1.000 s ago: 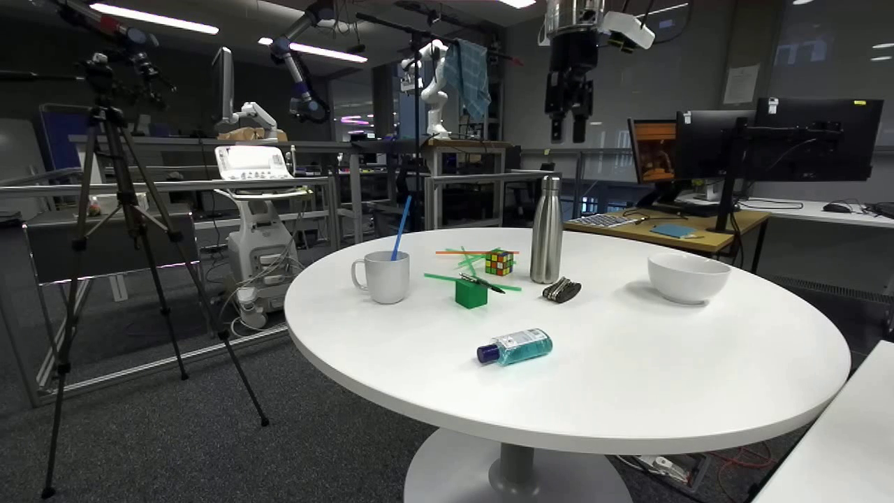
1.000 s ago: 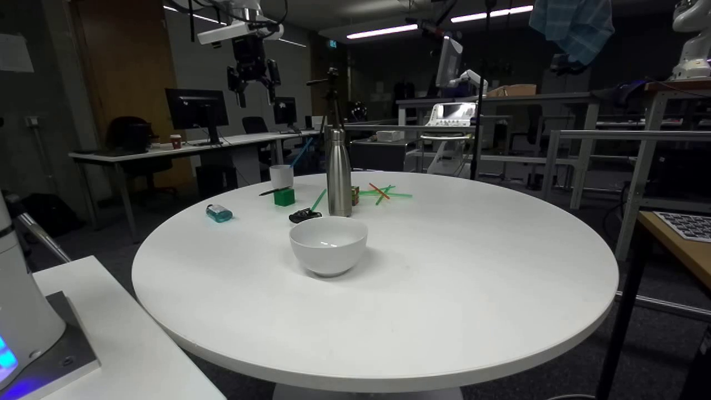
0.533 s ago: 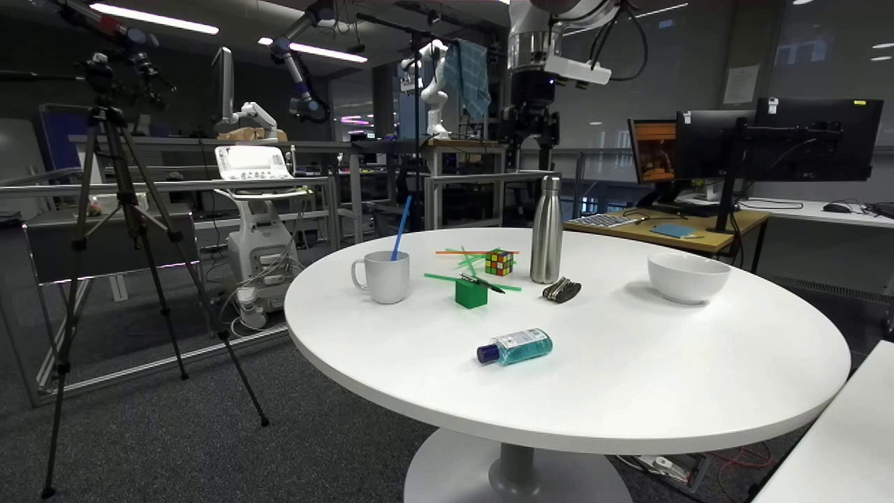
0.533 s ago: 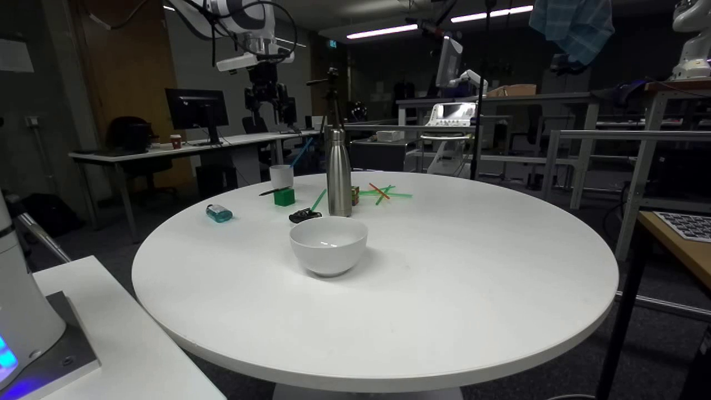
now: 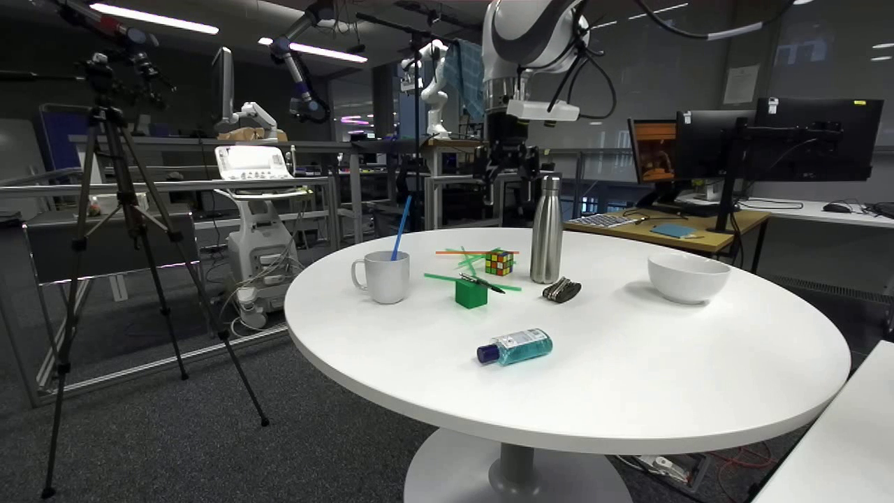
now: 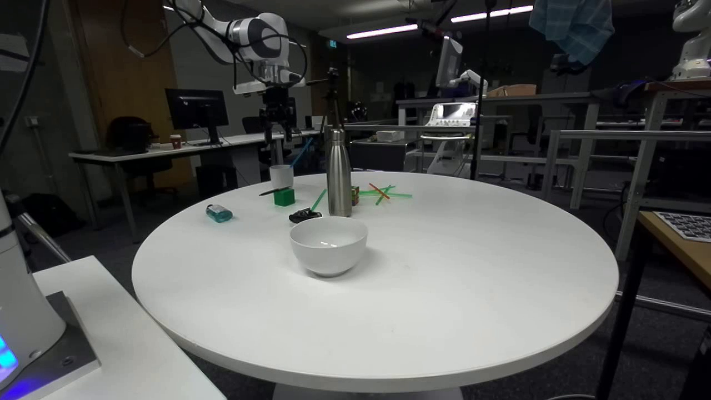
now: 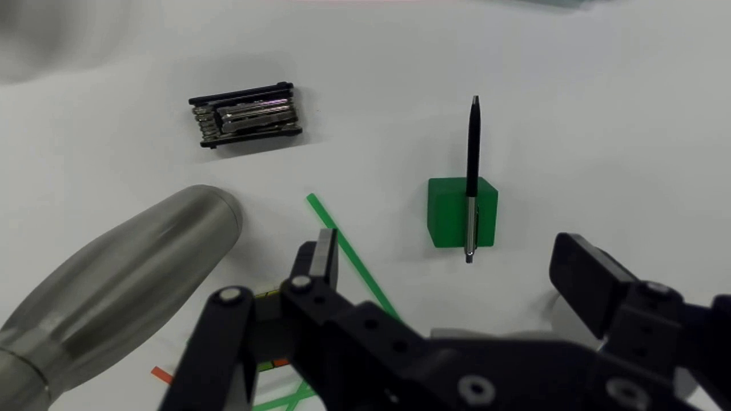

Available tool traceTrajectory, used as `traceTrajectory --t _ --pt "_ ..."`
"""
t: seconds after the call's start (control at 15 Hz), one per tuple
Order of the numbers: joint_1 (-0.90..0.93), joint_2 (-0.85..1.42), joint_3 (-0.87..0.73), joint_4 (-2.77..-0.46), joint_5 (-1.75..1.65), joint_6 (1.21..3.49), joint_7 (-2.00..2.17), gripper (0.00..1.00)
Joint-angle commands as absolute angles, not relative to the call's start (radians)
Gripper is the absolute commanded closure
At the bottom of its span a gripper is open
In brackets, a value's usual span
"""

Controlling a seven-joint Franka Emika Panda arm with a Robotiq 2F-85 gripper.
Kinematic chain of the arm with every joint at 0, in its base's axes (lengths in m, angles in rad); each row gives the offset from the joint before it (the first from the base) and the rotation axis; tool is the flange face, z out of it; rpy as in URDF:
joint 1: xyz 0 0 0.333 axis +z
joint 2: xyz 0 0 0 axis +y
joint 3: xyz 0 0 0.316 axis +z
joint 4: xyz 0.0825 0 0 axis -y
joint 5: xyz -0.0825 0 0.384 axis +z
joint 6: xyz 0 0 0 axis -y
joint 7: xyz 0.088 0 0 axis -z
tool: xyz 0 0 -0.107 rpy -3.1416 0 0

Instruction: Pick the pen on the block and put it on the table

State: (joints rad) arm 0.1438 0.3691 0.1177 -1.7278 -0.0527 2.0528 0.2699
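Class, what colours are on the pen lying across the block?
The pen is black with a silver clip end, clearest in the wrist view.

The drinks bottle point(image 5: 546, 234) was satin-finished metal, the bowl point(image 6: 329, 251) glossy, the table point(image 6: 444, 289) smooth. The ballpoint pen point(image 7: 472, 180) joined shiny metal to smooth black; the green cube point(image 7: 448, 212) was matt. The mug point(image 5: 389, 279), small in view, seemed matt.
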Motion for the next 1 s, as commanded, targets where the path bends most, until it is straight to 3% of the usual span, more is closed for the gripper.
traceTrajectory --t 0.0,0.93 --pt "0.181 0.397 0.098 -1.683 -0.057 2.036 0.330 0.00" --pt "0.221 0.379 0.086 -1.780 -0.059 2.061 0.409 0.00"
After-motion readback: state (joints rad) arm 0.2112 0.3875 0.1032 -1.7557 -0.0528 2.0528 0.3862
